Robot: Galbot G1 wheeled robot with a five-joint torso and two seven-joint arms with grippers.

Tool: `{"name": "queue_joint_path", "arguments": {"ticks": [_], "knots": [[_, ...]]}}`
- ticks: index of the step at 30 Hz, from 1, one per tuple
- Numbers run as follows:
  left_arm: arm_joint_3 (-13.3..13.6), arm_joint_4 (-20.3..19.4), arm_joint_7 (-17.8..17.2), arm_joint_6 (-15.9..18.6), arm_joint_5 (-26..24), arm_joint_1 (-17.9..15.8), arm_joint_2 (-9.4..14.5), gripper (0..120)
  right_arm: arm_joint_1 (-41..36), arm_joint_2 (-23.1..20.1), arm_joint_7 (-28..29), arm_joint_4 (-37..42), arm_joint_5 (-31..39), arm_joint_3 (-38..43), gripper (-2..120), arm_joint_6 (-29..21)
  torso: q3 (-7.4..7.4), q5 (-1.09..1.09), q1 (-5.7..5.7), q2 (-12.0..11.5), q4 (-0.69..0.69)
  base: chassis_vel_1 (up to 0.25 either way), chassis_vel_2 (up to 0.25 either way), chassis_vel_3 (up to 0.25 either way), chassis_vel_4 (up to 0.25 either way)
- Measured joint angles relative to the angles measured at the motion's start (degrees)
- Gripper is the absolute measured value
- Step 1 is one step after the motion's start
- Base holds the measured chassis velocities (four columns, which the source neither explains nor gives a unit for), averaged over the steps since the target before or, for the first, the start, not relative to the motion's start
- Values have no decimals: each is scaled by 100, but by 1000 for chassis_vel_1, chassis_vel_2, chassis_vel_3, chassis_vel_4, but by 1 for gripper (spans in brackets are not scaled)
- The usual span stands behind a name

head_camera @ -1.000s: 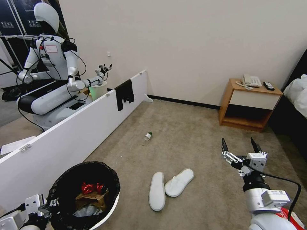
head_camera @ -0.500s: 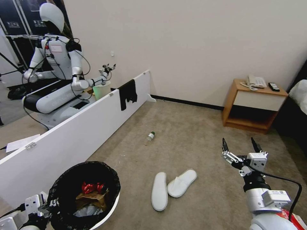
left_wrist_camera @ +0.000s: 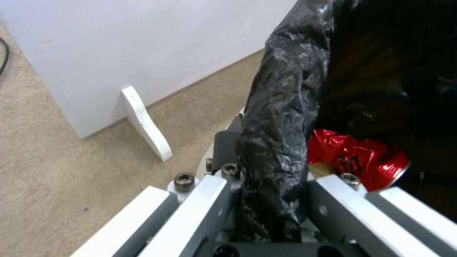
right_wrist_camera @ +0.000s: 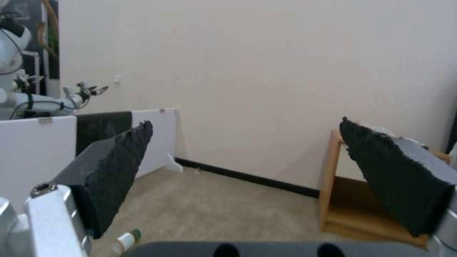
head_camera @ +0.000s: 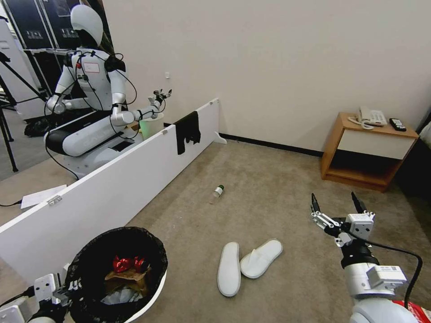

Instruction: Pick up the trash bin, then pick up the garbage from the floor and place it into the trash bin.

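Trash bin [head_camera: 148, 294], white, black-bagged, at lower left in the head view beside the white board [head_camera: 103, 197]; left hand [left_wrist_camera: 271, 200] clamped on its bagged rim; red wrapper [head_camera: 123, 264], brown paper bag [head_camera: 123, 276] and white tissue [head_camera: 114, 296] inside; right hand [head_camera: 336, 207] raised above the carpet, fingers spread apart, holding nothing; white slippers [head_camera: 249, 264] on the floor between bin and right hand; green-capped bottle [head_camera: 218, 192] lying farther off on the carpet; wooden nightstand [head_camera: 368, 152] against the far wall.
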Motion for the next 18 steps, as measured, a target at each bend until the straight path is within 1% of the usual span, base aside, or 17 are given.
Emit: {"name": "queue_joint_path", "arguments": {"ticks": [7, 9, 10, 11, 12, 13, 15, 16, 18], "knots": [[11, 76, 8, -1, 56, -47, -36, 2, 169, -259, 9, -108, 380, -57, 100, -31, 0, 0, 0, 0, 0, 0, 0, 0, 0], [17, 108, 9, -1, 75, -60, -43, 2, 275, -421, 164, -111, 728, -87, 100, -332, 0, 0, 0, 0, 0, 0, 0, 0, 0], [17, 108, 9, -1, 75, -60, -43, 2, 275, -421, 164, -111, 728, -87, 100, -332, 0, 0, 0, 0, 0, 0, 0, 0, 0], [18, 124, 12, -1, 90, -64, -46, 2, 337, -508, 282, -111, 1034, -108, 100, -578, 0, 0, 0, 0, 0, 0, 0, 0, 0], [19, 142, 16, -2, 104, -69, -49, 2, 405, -632, 443, -110, 1507, -139, 100, -976, 0, 0, 0, 0, 1, 0, 0, 0, 0], [19, 142, 16, -2, 104, -69, -49, 2, 405, -632, 443, -110, 1507, -139, 100, -976, 0, 0, 0, 0, 1, 0, 0, 0, 0], [19, 161, 21, -2, 105, -86, -48, 2, 543, -816, 751, -165, 2438, -260, 100, -1687, 0, -1, 0, 0, 0, 0, 0, 0, 0], [19, 161, 21, -2, 105, -86, -48, 2, 543, -816, 751, -165, 2438, -260, 100, -1687, 0, -1, 0, 0, 0, 0, 0, 0, 0], [12, 183, 24, -3, 106, -90, -44, 2, 718, -932, 1086, -300, 3321, -492, 100, -2299, 0, 1, 0, 0, 0, 0, 0, 0, 0]]}}
